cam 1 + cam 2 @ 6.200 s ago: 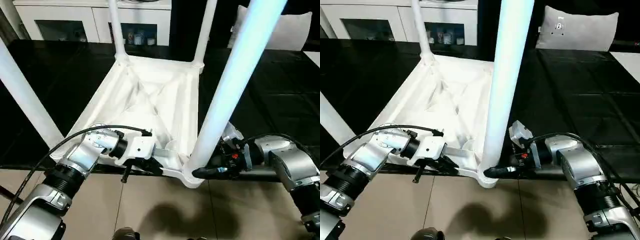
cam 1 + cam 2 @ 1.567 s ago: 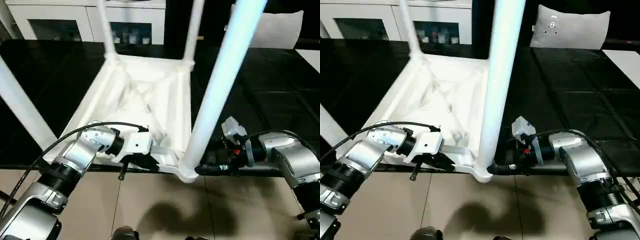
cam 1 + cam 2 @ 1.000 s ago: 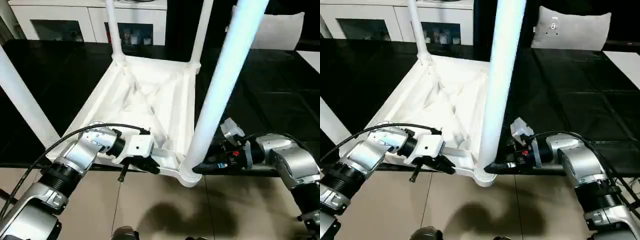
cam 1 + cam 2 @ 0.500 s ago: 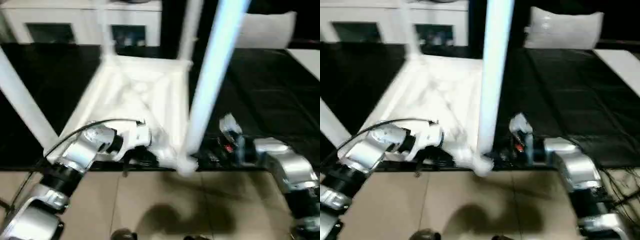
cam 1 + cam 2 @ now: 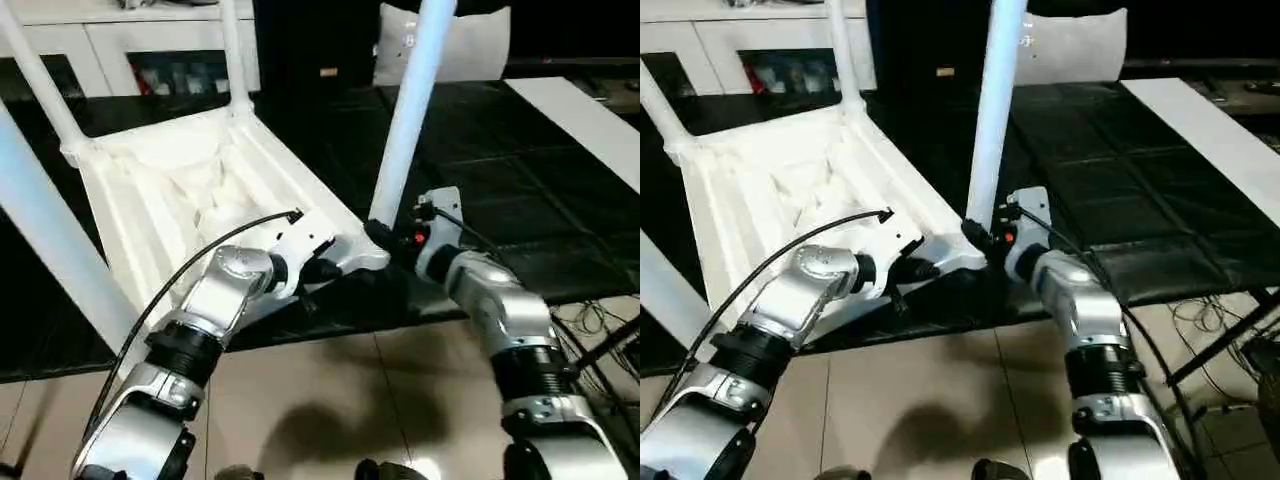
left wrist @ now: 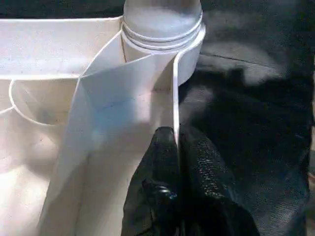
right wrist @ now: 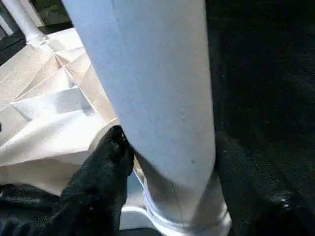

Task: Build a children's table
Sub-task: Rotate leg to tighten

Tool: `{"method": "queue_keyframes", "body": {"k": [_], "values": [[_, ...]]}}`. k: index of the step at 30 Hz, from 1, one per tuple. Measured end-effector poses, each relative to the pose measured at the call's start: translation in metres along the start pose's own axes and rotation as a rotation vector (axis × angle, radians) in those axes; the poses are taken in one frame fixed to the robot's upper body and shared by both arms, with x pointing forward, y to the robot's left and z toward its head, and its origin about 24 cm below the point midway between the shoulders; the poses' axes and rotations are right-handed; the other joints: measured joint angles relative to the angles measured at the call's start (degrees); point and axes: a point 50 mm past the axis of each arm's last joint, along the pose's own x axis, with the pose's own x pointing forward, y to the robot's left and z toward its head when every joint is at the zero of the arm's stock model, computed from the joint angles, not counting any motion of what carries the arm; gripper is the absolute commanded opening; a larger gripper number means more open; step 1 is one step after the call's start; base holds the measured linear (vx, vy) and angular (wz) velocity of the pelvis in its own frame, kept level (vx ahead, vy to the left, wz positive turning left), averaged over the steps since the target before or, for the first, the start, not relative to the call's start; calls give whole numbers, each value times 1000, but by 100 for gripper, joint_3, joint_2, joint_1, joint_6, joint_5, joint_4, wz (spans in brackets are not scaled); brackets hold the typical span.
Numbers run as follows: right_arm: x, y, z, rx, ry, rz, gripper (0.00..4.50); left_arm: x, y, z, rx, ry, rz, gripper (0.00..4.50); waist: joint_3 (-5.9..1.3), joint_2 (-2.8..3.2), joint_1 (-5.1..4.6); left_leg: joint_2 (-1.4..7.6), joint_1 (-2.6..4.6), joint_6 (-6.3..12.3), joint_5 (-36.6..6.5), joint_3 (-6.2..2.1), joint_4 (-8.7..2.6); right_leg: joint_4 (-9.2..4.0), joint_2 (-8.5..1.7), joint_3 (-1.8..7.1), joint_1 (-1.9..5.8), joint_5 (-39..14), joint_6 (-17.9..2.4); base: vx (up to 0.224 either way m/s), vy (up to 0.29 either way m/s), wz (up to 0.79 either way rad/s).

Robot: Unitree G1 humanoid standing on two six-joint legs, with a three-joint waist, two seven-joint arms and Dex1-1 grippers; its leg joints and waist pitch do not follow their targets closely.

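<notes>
The children's table (image 5: 180, 190) lies upside down on a black surface (image 5: 520, 180), white and ribbed, with its legs pointing up. My left gripper (image 5: 322, 268) is shut on the thin near rim just beside the corner socket; the left wrist view shows its fingers (image 6: 165, 152) pinching that wall. At the base of the near right leg (image 5: 405, 120), my right gripper (image 5: 383, 238) is closed around the leg where it enters the socket, with one finger (image 7: 106, 162) against its side. Three more legs (image 5: 50, 240) stand in the other corners.
A long white cabinet (image 5: 150, 50) and a white cushion (image 5: 470, 45) stand behind the black surface. Its front edge runs just under my grippers, with beige tile floor (image 5: 330, 400) below. Cables (image 5: 600, 320) hang at the right, beside a white strip (image 5: 590, 120).
The whole view has swung. The table has also turned on the black surface: its gripped near corner now points right, and both grippers have gone with it, the left keeping its hold.
</notes>
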Motion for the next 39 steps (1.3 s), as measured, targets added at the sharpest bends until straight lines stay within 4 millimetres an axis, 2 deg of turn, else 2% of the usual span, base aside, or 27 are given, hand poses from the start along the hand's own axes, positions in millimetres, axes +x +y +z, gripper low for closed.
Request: {"method": "queue_keyframes", "body": {"k": [4,8,10,16,20,24,25,28,30,33,34,37,39], "values": [[-3,-1,0,-18,1,20,326,0,-1,1,20,-9,-13,0,-2,4,89,2,3,-7,-4,3,-29,2,2,0,-7,49,-3,0,0,0],[-17,-11,0,-91,11,84,357,-4,0,0,72,-12,-48,0,-6,13,190,6,-8,-8,-2,13,-47,22,5,4,-39,56,-14,0,0,0],[-26,-16,0,-122,24,141,370,-8,1,-2,104,-15,-77,0,-6,14,247,7,-9,-7,-1,18,-53,26,6,4,-46,60,-20,0,0,0],[-49,-25,9,-225,79,314,433,-26,8,-11,222,9,-175,0,-5,14,311,8,-9,-9,-2,24,-38,29,4,14,-46,49,-1,0,0,0],[-63,-28,13,-272,149,442,448,-40,8,-18,309,32,-286,0,-6,14,416,10,-3,-10,-2,28,-32,29,3,17,-32,48,1,0,0,0],[-68,-21,12,-300,223,594,448,-46,6,-21,371,49,-378,0,-7,16,558,12,0,-9,-1,42,-14,46,-6,26,-26,46,3,0,0,0],[-70,-19,11,-308,244,635,431,-46,4,-21,384,52,-405,0,-7,16,579,13,-1,-9,-1,44,-11,48,-7,28,-25,46,3,0,0,0],[-74,-15,9,-326,295,724,431,-50,0,-22,417,63,-480,0,-8,16,635,13,-1,-9,-1,47,-2,64,-8,39,-23,45,4,0,0,0],[-75,-13,7,-331,310,762,402,-50,-3,-22,437,66,-512,0,-8,15,670,14,3,-9,-1,49,11,87,-10,43,-23,36,17,0,0,0],[-74,-9,3,-331,330,803,383,-49,-6,-22,467,70,-552,0,-9,18,698,16,4,-13,1,49,11,90,-10,42,-22,36,18,0,0,0],[-74,-9,3,-332,332,810,359,-49,-7,-22,471,71,-561,0,-9,18,699,17,4,-13,2,49,11,90,-10,42,-22,36,18,0,0,0],[-73,-7,1,-333,332,825,351,-49,-8,-22,484,68,-573,0,-10,17,695,17,5,-14,3,48,14,90,-10,42,-18,35,19,0,0,0],[-74,-6,-1,-328,336,837,316,-49,-8,-22,488,69,-575,0,-11,18,691,17,9,-14,3,48,17,89,-10,42,-12,35,19,0,0,0]]}}
